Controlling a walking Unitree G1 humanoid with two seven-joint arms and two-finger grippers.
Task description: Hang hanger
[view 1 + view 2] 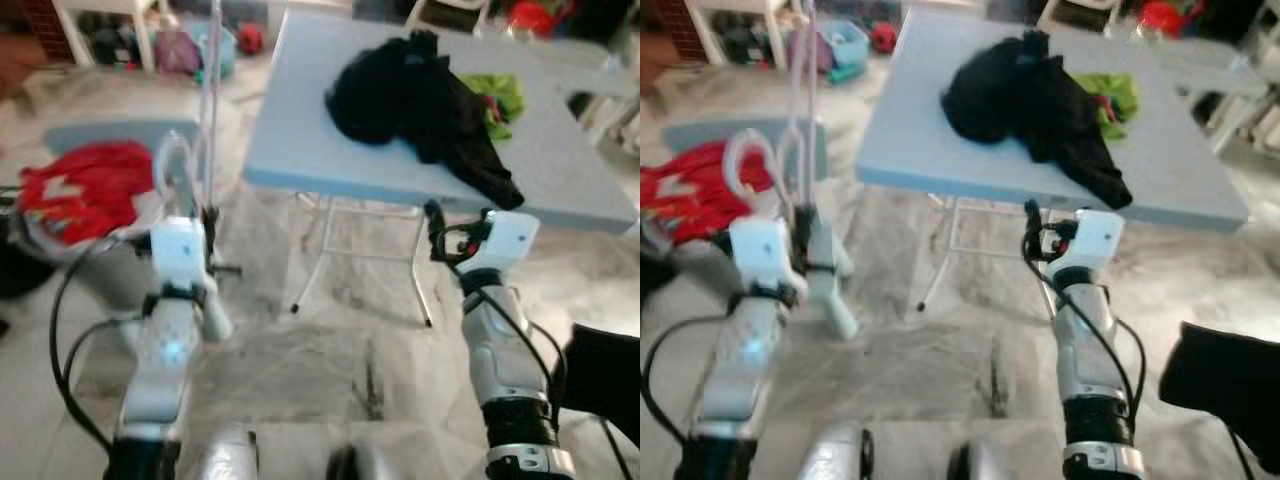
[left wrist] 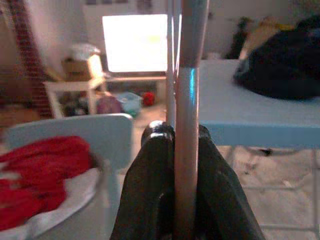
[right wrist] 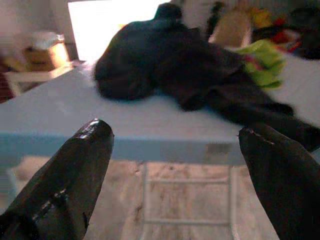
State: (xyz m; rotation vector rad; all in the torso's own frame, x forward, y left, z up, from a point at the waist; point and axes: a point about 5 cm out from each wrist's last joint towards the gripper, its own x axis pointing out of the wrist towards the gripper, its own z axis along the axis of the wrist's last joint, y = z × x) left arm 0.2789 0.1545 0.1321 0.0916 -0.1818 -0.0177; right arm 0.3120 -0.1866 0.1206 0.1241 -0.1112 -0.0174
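While the right gripper (image 3: 172, 165) is held with jaws spread before the table (image 1: 300, 150), a hanger (image 2: 187, 115) is clamped upright in the left gripper (image 2: 175, 165).

The left arm (image 1: 165, 340) is raised at the robot's left side, forearm angled upward, with its white wrist housing (image 1: 180, 250) uppermost. The left gripper (image 2: 175, 150) points forward; in the left wrist view, both black fingers (image 2: 150, 185) are pressed against a thin rod (image 2: 186, 125) clamped between them, with no gap on either side. The right arm (image 1: 505, 370) is raised at the robot's right side, forearm near vertical and wrist housing (image 1: 505, 240) bent forward. The right gripper (image 3: 172, 145) points forward; in the right wrist view its two fingers (image 3: 70, 175) stand wide apart with nothing between them.
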